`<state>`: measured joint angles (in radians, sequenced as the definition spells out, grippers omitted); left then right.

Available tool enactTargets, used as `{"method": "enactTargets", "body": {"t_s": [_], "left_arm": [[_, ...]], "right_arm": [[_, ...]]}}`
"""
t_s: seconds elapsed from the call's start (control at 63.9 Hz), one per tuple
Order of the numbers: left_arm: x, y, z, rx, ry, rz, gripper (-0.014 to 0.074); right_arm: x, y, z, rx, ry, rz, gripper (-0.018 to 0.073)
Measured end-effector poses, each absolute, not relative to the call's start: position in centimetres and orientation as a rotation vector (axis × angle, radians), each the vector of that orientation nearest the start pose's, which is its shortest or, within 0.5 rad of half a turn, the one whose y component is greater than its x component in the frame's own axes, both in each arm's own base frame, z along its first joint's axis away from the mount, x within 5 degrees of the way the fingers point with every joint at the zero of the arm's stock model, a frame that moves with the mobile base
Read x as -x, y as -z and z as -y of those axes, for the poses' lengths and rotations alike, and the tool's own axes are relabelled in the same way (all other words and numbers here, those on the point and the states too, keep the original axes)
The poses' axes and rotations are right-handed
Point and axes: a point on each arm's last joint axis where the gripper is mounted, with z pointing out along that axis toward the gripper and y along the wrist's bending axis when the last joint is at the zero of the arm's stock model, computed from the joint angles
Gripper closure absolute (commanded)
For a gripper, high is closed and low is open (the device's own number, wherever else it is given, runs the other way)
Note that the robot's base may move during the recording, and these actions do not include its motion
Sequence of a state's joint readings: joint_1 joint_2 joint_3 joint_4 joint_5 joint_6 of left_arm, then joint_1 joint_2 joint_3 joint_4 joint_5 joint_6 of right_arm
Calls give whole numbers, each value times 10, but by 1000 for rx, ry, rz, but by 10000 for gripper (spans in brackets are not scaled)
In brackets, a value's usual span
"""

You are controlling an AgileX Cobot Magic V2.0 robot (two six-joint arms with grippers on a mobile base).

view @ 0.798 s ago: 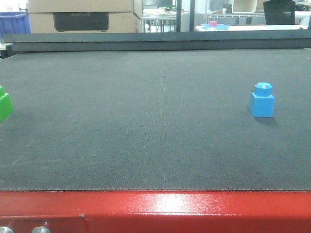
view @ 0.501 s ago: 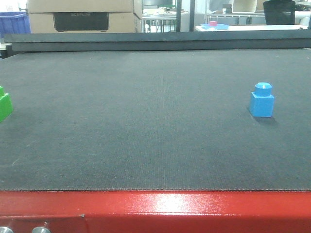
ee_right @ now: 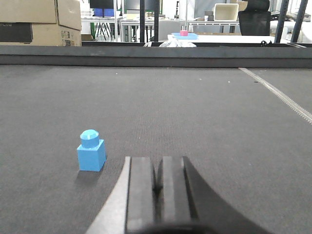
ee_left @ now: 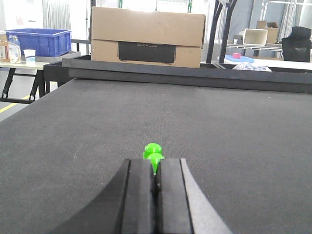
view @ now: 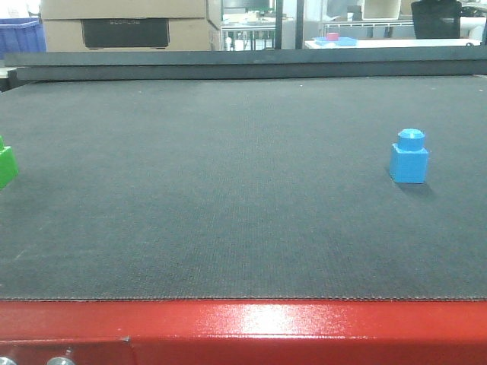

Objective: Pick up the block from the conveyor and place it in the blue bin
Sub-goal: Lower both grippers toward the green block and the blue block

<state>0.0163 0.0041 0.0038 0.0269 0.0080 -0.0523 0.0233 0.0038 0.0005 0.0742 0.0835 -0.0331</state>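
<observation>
Pressed together and empty, my left gripper [ee_left: 155,180] and right gripper [ee_right: 157,180] sit over the conveyor [view: 228,213], facing the green block [ee_left: 153,152] and blue block [ee_right: 91,151] for grabbing.

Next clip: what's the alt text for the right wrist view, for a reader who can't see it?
A blue block with a round stud on top stands upright on the dark grey conveyor, ahead and to the left of the right gripper, whose fingers are shut and empty.
</observation>
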Motion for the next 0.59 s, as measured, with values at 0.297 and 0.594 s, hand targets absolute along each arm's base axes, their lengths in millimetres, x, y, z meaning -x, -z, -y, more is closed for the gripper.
{"method": "enactTargets", "body": {"t_s": [0.297,0.594], "left_arm": [[-49,-251,-1,41,24,-1353,707],[-24,-347,-1,45,22,-1407,479]], "right_arm": [[-48,-250,-1,-11,-55,-1394,722],[-21,-355,-3,10,-67,-1371,398]]}}
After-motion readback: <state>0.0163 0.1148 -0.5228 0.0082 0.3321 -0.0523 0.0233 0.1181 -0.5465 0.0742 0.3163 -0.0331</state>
